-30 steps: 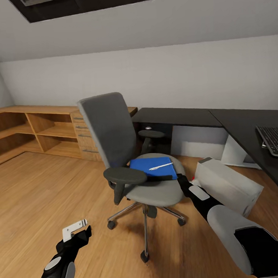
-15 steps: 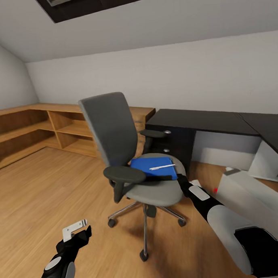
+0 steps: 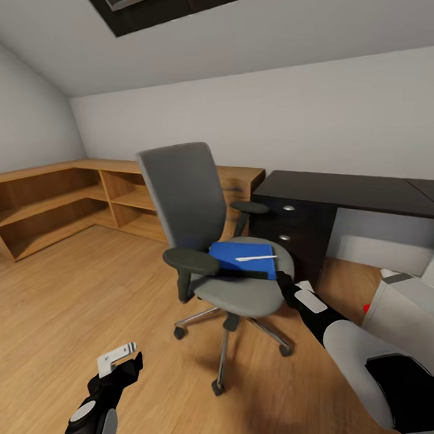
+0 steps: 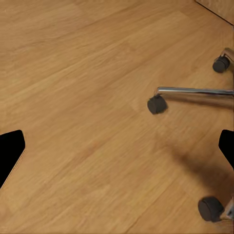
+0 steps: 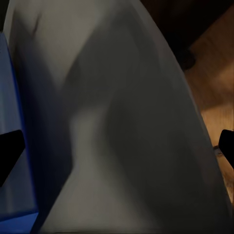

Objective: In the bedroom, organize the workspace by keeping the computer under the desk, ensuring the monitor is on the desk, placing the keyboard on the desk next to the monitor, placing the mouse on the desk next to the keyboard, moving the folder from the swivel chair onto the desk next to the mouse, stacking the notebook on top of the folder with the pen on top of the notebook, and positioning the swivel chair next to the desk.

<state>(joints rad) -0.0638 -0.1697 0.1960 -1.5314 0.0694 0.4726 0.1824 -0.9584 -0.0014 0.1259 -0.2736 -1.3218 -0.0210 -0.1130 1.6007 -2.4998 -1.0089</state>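
A bright blue folder (image 3: 243,256) lies flat on the grey seat of the swivel chair (image 3: 208,230), a slim white pen (image 3: 255,257) resting across its top, in the middle of the wood floor (image 3: 88,298) just left of the black desk (image 3: 342,196). The right gripper (image 3: 278,279) reaches along the seat's near right edge beside the folder; whether its fingers grip the seat or stand apart cannot be told, though the right wrist view has the dark fingertips (image 5: 9,151) at the frame's far sides with grey seat (image 5: 122,122) and blue folder edge (image 5: 14,146) between. The folder looks thin, light and somewhat flexible, best pinched at an overhanging edge, and the loose pen may roll off if it tilts. The chair rides on casters (image 4: 156,104) and should roll freely when pushed at the seat. The left gripper (image 3: 119,360) hangs low over bare floor, fingers wide and empty. The pale grey computer (image 3: 411,316) lies at near right
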